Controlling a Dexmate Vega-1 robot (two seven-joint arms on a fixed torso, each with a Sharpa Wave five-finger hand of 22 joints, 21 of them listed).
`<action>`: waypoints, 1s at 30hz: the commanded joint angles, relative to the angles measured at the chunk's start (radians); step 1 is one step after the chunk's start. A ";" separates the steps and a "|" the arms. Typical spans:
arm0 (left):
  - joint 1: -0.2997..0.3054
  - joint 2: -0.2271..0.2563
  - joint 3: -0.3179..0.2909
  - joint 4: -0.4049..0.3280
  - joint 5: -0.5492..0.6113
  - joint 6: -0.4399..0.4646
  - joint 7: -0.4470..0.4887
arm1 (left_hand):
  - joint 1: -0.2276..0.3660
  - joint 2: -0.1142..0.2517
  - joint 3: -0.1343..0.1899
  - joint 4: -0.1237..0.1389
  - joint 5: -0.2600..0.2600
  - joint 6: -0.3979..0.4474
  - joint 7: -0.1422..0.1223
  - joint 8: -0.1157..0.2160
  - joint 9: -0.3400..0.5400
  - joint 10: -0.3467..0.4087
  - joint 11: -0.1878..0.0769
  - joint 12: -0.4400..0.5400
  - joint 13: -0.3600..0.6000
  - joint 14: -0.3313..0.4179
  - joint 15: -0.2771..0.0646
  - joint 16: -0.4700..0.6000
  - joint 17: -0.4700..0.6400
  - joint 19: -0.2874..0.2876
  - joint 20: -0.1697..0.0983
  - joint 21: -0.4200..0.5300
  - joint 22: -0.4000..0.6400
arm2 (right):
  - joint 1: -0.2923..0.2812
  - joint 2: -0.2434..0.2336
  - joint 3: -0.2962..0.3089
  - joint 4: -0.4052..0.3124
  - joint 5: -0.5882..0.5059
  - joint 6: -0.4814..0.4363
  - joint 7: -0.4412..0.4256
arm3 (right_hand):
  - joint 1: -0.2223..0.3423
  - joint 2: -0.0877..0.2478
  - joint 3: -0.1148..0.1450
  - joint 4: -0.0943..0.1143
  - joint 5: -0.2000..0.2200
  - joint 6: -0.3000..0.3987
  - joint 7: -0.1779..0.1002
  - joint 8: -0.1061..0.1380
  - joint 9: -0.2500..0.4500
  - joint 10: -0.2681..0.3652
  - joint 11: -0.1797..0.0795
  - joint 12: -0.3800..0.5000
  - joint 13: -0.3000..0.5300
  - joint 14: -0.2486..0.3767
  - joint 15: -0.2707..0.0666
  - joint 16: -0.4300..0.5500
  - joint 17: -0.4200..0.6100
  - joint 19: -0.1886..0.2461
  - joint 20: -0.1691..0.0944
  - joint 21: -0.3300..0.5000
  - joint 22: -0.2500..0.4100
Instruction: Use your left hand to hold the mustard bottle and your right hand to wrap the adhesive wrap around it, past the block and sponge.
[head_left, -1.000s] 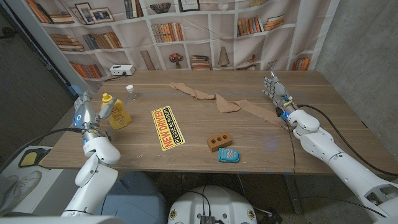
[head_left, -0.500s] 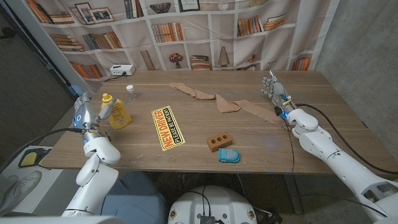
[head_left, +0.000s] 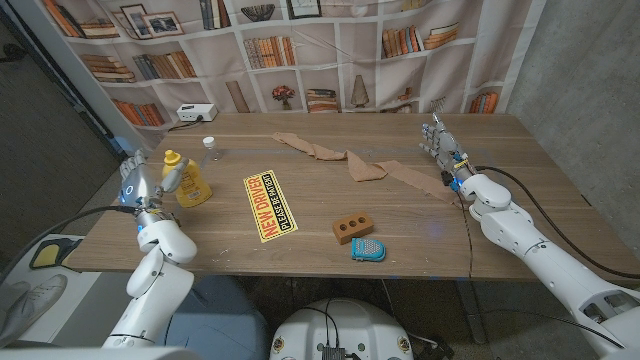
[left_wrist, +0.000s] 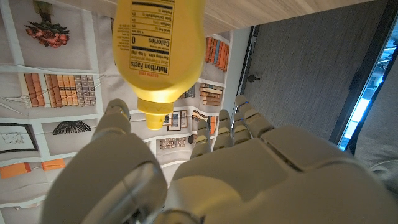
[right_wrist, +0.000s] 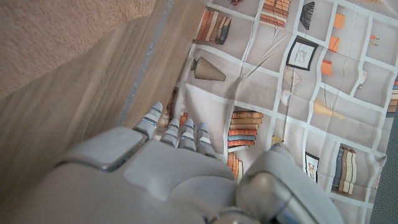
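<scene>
- Left hand (head_left: 143, 183) stands just beside the mustard bottle (head_left: 189, 180), on the side away from the table's middle. Fingers apart, nothing in them. The left wrist view shows the bottle (left_wrist: 159, 53) ahead of the spread fingers (left_wrist: 115, 119), with a gap between; no contact that I can make out.
- Judgement: the hand is lined up for a grasp on the bottle's body. The bottle stands upright, cap up, so a side-on grip would leave its body free for wrapping.
- Right hand (head_left: 437, 143) is raised at the far right of the table, fingers extended forward and slightly apart, holding nothing. In the right wrist view the hand (right_wrist: 177, 165) has its fingers (right_wrist: 185, 132) straight, with the table's wood alongside.
- Adhesive wrap (head_left: 366, 165), a long tan strip, lies crumpled across the table; its near end sits just beside the right hand, toward the table's middle. Likely why that hand waits here: the loose end is the nearest thing to pinch.
- Block (head_left: 353, 227) and sponge (head_left: 368, 249) sit touching or nearly so, nearer the robot than the wrap and well apart from both hands, roughly between them.
- Yellow sign (head_left: 267, 205) lies flat between the bottle and the block.
- Judgement: early stage; bottle not yet gripped, wrap not yet lifted.
</scene>
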 joint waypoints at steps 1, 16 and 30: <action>-0.013 -0.008 0.014 0.012 0.003 0.005 -0.002 | 0.000 0.008 -0.003 -0.001 0.003 0.007 -0.011 0.002 0.003 0.002 -0.011 0.008 0.003 0.005 0.014 0.004 0.006 -0.001 0.005 0.006 0.005 | 0.001 -0.007 0.004 0.001 0.001 -0.002 0.002 | -0.003 0.003 -0.001 -0.004 -0.002 0.006 0.001 0.003 0.004 0.002 -0.001 0.000 0.004 0.002 -0.006 0.002 0.000 -0.003 0.004 0.006 0.003; -0.031 -0.009 0.020 0.036 -0.006 -0.004 -0.010 | -0.001 0.012 -0.007 -0.001 0.004 0.006 -0.011 0.003 0.004 0.007 -0.034 0.010 0.005 -0.002 0.016 0.006 0.010 -0.009 0.016 0.004 0.005 | 0.010 -0.007 0.000 0.005 -0.002 -0.009 0.005 | -0.003 0.004 -0.001 -0.005 -0.002 0.006 0.000 0.003 0.004 0.002 -0.001 0.000 0.004 0.002 -0.007 0.003 0.000 -0.003 0.003 0.006 0.003; -0.044 -0.009 0.030 0.057 -0.008 -0.014 -0.013 | -0.004 0.017 -0.011 0.000 0.004 0.025 -0.013 0.011 0.005 0.032 -0.068 0.020 0.008 0.025 0.015 0.021 0.017 -0.002 0.019 0.009 0.007 | 0.013 -0.006 0.000 0.003 -0.001 -0.018 -0.002 | -0.003 0.005 -0.001 -0.005 -0.002 0.006 0.000 0.002 0.004 0.002 -0.001 0.000 0.004 0.002 -0.007 0.002 0.000 -0.003 0.004 0.006 0.003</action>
